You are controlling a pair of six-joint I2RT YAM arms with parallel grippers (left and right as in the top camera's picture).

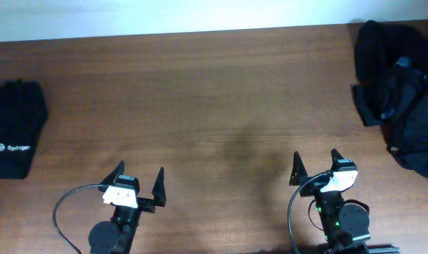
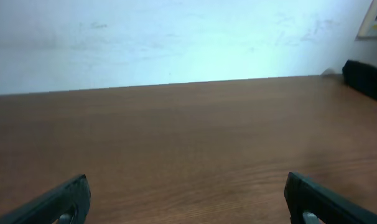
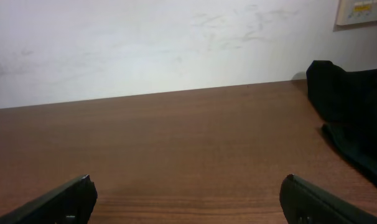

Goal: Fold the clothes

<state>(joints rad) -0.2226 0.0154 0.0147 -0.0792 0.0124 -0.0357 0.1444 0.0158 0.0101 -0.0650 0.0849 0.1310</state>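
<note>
Far left, at the edge of the table [image 1: 200, 92]: one black folded garment [image 1: 13, 130], flat in a neat block with a small white logo [image 1: 13, 147] facing up. Judged finished.

Left gripper [image 1: 138, 178]: near the front edge, fingers spread wide and nothing between them. It is well apart from any cloth.

Centre: bare wood only.

Right gripper [image 1: 316, 162]: also near the front edge, fingers wide apart and empty. The unfolded work lies beyond it and to its right.

Far right: a heap of clothes [image 1: 401, 92], black, crumpled and unfolded, running off the side of the overhead view. The number of pieces cannot be told.

Handling, as a judgement: the fabric looks soft, light and limp. It should sag and drag along the wood rather than hold any shape, and it is not fragile. Black on black hides seams and edges. The best hold is a pinch on a loose outer fold at the near side of the heap, taking one layer only. Once a piece is drawn to the centre, each gripper should take a corner to spread it. The main risk is lifting two pieces together.
</note>
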